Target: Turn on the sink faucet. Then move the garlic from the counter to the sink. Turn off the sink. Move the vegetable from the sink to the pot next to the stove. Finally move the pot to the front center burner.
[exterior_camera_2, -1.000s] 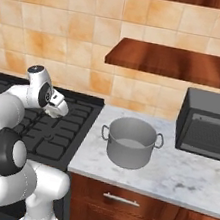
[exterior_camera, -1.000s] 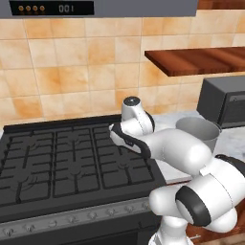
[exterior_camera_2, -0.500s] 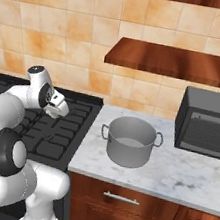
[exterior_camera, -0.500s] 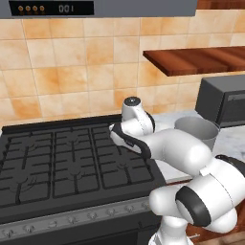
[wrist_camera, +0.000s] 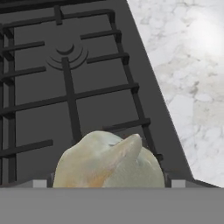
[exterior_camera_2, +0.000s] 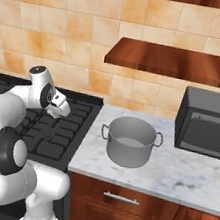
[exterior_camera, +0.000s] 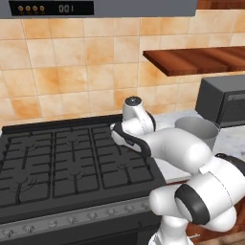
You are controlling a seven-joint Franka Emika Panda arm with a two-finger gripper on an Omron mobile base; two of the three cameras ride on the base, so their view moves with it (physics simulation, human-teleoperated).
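The lumpy cream garlic (wrist_camera: 109, 161) sits clamped between the wide-set fingers of the hand (exterior_camera_2: 61, 108), above the black cast-iron stove (exterior_camera: 67, 162) grates near the marble worktop (exterior_camera_2: 182, 177) edge. The smooth grey cylindrical pot (exterior_camera_2: 130, 141) stands apart on the worktop.

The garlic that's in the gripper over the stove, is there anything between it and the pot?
Nothing visible does. The garlic hangs over the stove near its right edge, and between it and the pot lie just flat grates and bare counter. The pot's mouth is open.
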